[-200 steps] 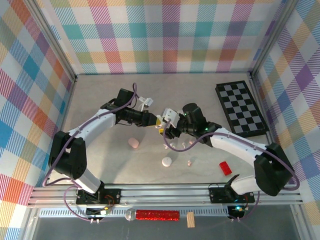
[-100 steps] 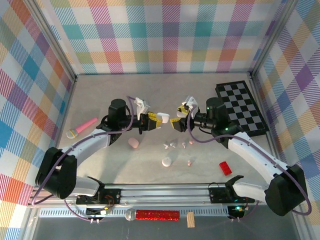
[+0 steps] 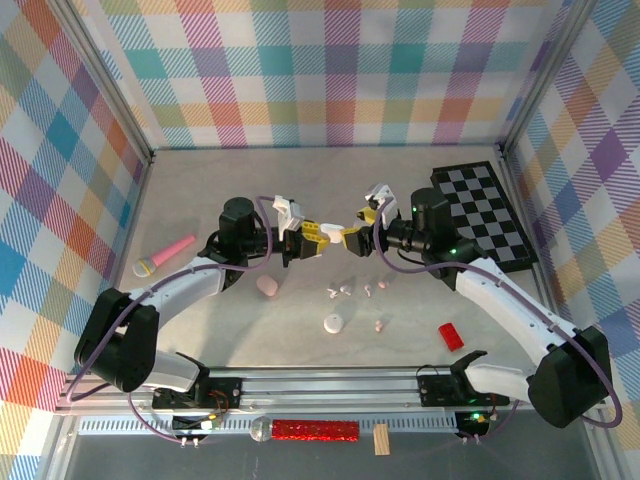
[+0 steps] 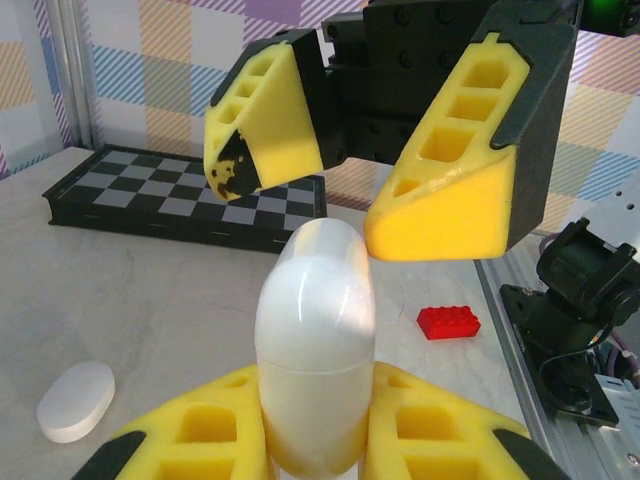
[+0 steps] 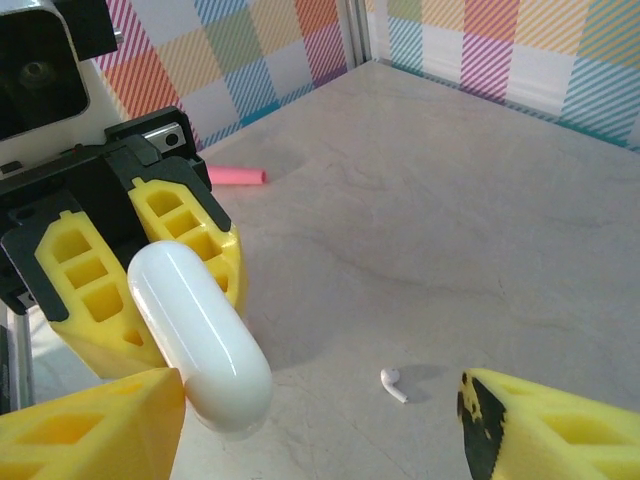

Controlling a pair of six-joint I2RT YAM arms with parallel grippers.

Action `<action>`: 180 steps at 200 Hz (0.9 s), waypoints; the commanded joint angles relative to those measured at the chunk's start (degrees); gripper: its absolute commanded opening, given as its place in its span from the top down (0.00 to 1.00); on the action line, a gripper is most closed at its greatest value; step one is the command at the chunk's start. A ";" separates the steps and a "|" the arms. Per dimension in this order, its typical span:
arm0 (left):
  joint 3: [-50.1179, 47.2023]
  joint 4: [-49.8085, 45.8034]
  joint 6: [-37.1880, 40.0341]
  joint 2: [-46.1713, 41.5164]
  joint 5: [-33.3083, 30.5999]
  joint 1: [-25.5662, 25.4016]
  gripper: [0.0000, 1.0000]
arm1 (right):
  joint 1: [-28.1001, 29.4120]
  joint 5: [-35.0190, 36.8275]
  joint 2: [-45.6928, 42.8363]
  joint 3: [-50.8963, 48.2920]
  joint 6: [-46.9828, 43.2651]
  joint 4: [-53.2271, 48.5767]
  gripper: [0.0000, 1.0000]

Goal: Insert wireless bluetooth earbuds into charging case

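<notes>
My left gripper [image 3: 314, 240] [image 4: 315, 405] is shut on the lower half of a white charging case [image 3: 331, 233] [image 4: 315, 340] [image 5: 200, 335], held above the table with its lid closed. My right gripper [image 3: 357, 238] [image 5: 320, 430] faces it, open, and the case's free end reaches between its yellow fingers [image 4: 460, 180], close to one of them. Several tiny earbuds lie on the table below: white ones [image 3: 340, 291] [image 5: 392, 383] and pale pink ones [image 3: 381, 284] [image 3: 378, 326].
A pink case [image 3: 267, 286] and another white case [image 3: 332, 323] [image 4: 76, 400] lie on the table. A red block [image 3: 452, 335] [image 4: 448, 321] sits front right, a chessboard [image 3: 485, 215] [image 4: 180, 195] back right, a pink toy microphone [image 3: 165, 255] left.
Both arms have lifted and the right one has drawn back from the middle, the left one still holding the case. Over the last half second the two grippers have come closer together.
</notes>
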 commanded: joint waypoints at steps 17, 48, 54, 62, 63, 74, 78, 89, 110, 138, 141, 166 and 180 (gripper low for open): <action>0.86 3.44 -0.31 -0.53 0.51 -0.83 0.87 | 0.69 0.60 0.19 1.80 -5.54 -0.70 0.27; 1.43 3.76 -3.02 0.16 -0.17 -0.83 0.87 | 2.20 2.85 1.31 3.23 -7.42 -2.17 0.24; 1.37 4.38 -3.39 0.34 0.17 -0.83 0.88 | 2.27 3.60 1.55 3.41 -7.45 -2.14 0.24; 1.05 5.73 -4.10 0.57 0.63 -0.83 0.87 | 2.28 4.79 1.69 3.69 -7.05 -2.05 0.24; 1.02 5.91 -4.21 0.59 0.69 -0.83 0.87 | 2.29 4.96 1.73 3.69 -6.94 -2.05 0.24; 0.52 7.26 -4.67 0.61 1.06 -0.83 0.88 | 2.30 6.85 1.78 4.23 -5.97 -2.18 0.25; 0.32 7.54 -4.67 0.48 1.11 -0.83 0.88 | 2.30 7.59 1.77 4.57 -5.56 -2.33 0.25; -0.17 8.09 -4.44 0.20 0.78 -0.83 0.88 | 2.22 10.11 2.01 5.97 -3.89 -3.55 0.27; -1.23 9.21 -4.12 -0.19 -0.41 -0.83 0.88 | 2.21 12.96 2.30 8.45 0.10 -5.21 0.29; -2.40 11.22 -3.97 -0.24 -1.68 -0.83 0.88 | 2.03 14.38 2.64 11.09 4.11 -6.42 0.31; -2.63 11.46 -3.97 -0.26 -1.87 -0.83 0.88 | 2.01 14.61 2.73 11.52 4.45 -6.98 0.31; -3.76 12.77 -3.78 -0.70 -3.81 -0.75 0.88 | 2.03 14.33 2.30 14.35 8.09 -9.93 0.30; -4.63 14.28 -3.88 -0.62 -5.58 -0.61 0.88 | 1.95 14.25 1.00 14.25 10.70 -10.29 0.29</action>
